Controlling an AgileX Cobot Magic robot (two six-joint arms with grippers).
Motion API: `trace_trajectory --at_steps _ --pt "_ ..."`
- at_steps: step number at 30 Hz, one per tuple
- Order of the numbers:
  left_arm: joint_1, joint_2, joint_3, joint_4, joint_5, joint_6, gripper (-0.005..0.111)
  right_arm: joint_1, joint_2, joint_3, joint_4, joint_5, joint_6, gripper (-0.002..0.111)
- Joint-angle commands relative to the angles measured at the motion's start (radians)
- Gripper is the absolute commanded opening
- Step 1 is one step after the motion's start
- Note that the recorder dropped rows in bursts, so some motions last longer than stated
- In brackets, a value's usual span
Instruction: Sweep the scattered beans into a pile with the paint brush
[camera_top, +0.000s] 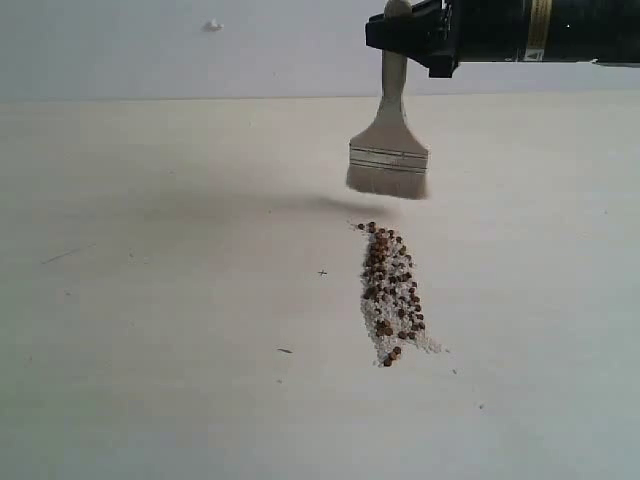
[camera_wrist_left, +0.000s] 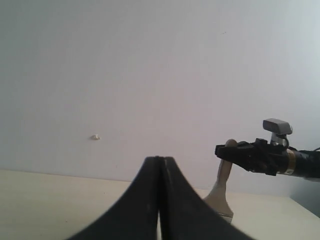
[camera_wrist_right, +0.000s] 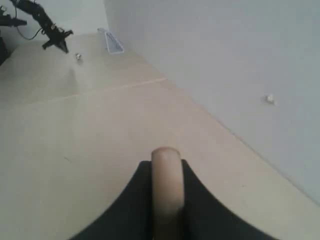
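The paint brush (camera_top: 389, 160) hangs bristles-down near the beans (camera_top: 390, 290).
Right claw (camera_top: 405, 35), arm level, pinches its handle; left claw (camera_wrist_left: 160, 162) closed, empty.

Robot lab test bench: plain cream tabletop (camera_top: 150, 350), blank pale wall (camera_top: 200, 60) right behind it, black robot arm (camera_top: 490, 30) above the table, second black arm (camera_wrist_right: 50, 32) across it.

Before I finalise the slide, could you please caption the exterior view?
Right gripper holds the paint brush above the table, clear of the beans gathered in a narrow strip.
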Motion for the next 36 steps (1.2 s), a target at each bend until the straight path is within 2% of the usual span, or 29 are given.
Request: trace_trajectory --at_steps 1,12,23,29,36 --pt "0.001 0.002 0.001 -0.001 -0.004 0.003 0.0 -0.004 0.072 -0.157 -0.081 -0.024 0.144 0.0" --pt "0.001 0.002 0.001 -0.001 -0.004 0.003 0.0 -0.004 0.139 -0.207 -0.085 -0.024 0.109 0.0" --pt "0.001 0.002 0.001 -0.001 -0.004 0.003 0.0 -0.004 0.157 -0.207 -0.247 -0.024 0.417 0.0" --pt "0.001 0.002 0.001 -0.001 -0.004 0.003 0.0 -0.004 0.136 -0.207 -0.247 -0.024 0.585 0.0" --pt "0.001 0.002 0.001 -0.001 -0.004 0.003 0.0 -0.004 0.1 -0.207 -0.247 -0.024 0.501 0.0"
